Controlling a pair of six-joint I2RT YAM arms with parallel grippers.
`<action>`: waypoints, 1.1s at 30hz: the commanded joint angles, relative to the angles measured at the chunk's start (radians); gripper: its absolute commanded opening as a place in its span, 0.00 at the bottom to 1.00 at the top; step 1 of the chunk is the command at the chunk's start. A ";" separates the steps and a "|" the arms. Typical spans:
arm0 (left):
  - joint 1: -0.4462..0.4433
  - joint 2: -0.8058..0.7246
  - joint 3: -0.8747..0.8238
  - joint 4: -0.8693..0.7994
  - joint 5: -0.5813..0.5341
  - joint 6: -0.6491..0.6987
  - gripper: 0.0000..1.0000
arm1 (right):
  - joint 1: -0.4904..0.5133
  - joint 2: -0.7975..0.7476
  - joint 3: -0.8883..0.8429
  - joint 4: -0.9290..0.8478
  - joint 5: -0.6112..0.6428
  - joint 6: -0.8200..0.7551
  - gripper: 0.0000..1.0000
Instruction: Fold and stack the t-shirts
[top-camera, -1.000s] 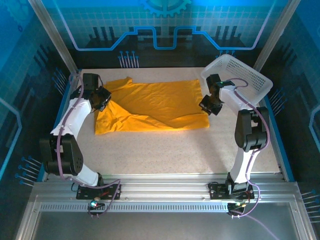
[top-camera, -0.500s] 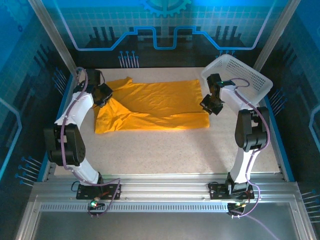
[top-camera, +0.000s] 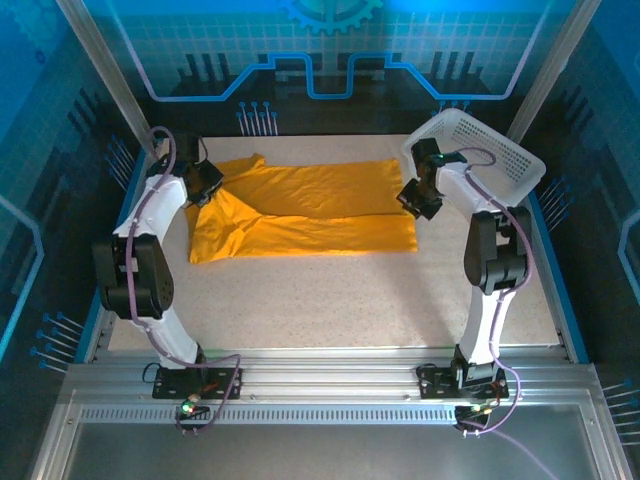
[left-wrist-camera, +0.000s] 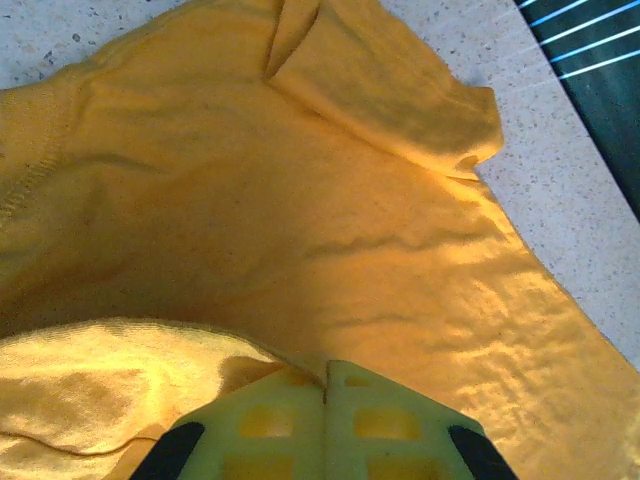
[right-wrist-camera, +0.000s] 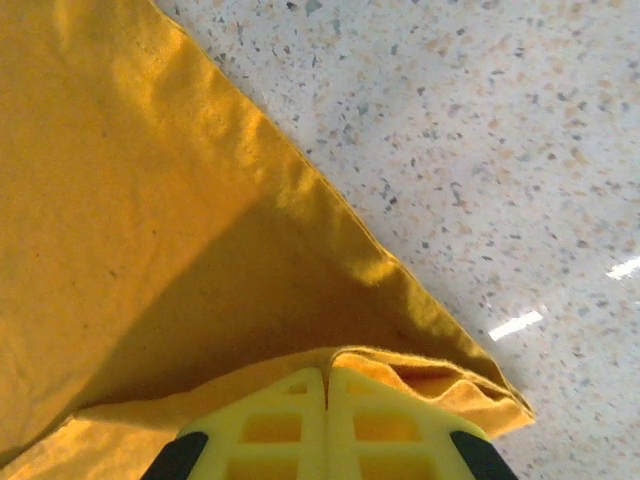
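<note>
**Orange-yellow t-shirt pinched at both side edges**

Obs.: One orange-yellow t-shirt (top-camera: 310, 205) lies on the far half of the table (top-camera: 330, 300), long axis running left to right. It is mostly flat. A crease runs across the middle, and the cloth is rumpled at the left end. A short sleeve (left-wrist-camera: 400, 90) lies on the table surface, its cuff open.

Left end effector (top-camera: 207, 183): at the shirt's left edge. In the left wrist view its yellow fingers (left-wrist-camera: 265, 420) are pressed together with no gap. Cloth is bunched at the tips, and a hemmed fold rides over the left finger. Reads as a closed grip on the shirt.

Right end effector (top-camera: 415, 197): at the shirt's right edge. In the right wrist view its fingers (right-wrist-camera: 380, 425) are also closed tight, with a doubled fold of the cloth's edge caught at the tips. Bare speckled table lies just beyond.

White mesh basket (top-camera: 490, 150): far right corner, just beside the right end effector, appears tilted.
</note>
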 joint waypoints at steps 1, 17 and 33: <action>0.011 0.038 0.035 -0.016 -0.020 0.044 0.03 | -0.012 0.064 0.073 -0.039 -0.011 -0.027 0.00; 0.216 -0.325 -0.497 -0.078 0.087 -0.237 0.65 | -0.019 -0.215 -0.326 0.095 -0.148 -0.069 0.48; 0.312 -0.254 -0.721 0.268 0.208 -0.508 0.47 | -0.076 -0.126 -0.444 0.264 -0.266 -0.016 0.43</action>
